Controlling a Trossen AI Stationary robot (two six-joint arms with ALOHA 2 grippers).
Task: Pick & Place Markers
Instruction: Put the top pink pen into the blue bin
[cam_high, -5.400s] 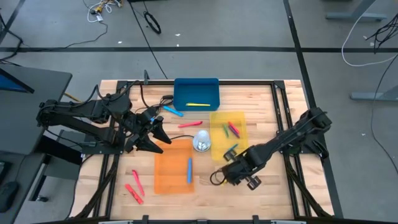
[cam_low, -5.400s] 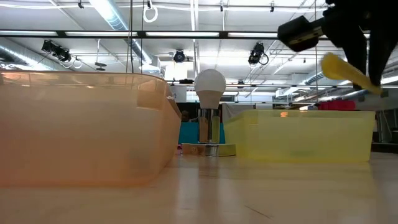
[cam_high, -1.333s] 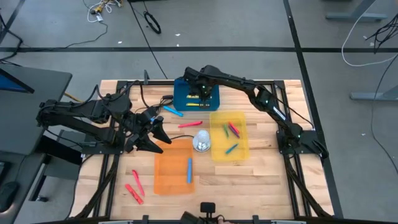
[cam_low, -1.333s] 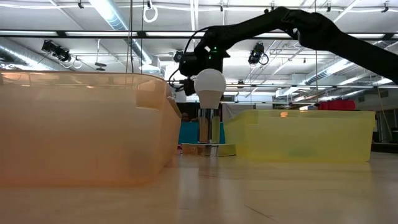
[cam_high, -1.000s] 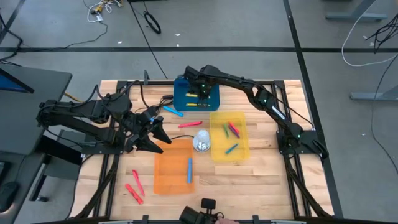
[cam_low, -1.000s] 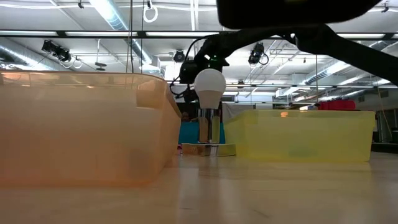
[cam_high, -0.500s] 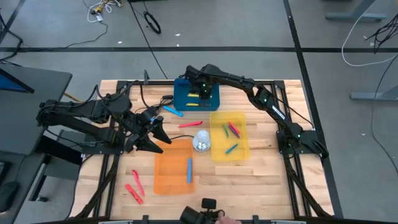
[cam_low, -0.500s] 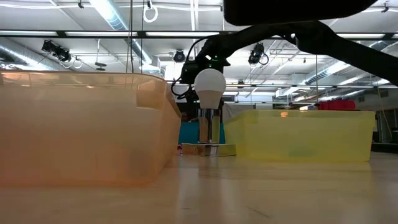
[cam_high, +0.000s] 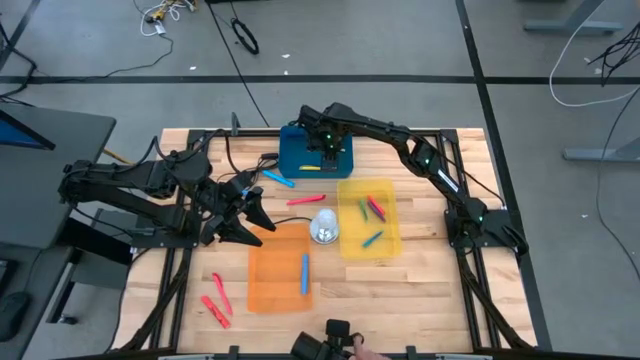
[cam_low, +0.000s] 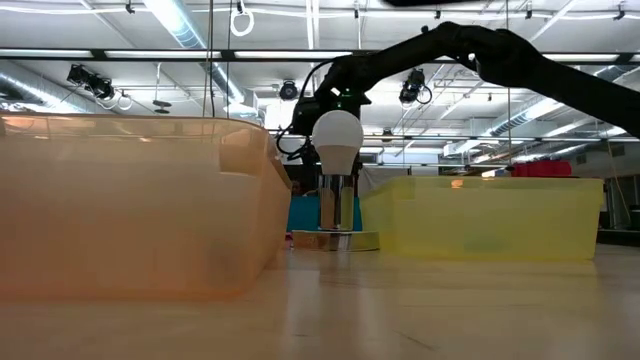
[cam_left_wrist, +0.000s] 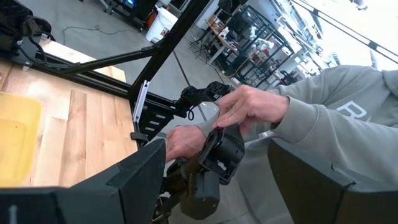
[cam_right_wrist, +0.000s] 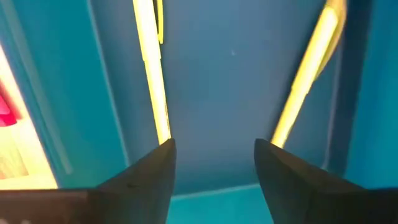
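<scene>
Yellow markers lie as thin sticks in your blue tray; right gripper hangs over them, jaws parted, empty; left gripper waits, jaws apart.

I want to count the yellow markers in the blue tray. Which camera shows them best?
The right wrist view: two yellow markers fill the blue tray. In the high view the right gripper partly covers them. The low and left wrist views show none.

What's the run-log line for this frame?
right gripper: open over blue tray | yellow markers in tray | left gripper: open, idle by orange tray
</scene>
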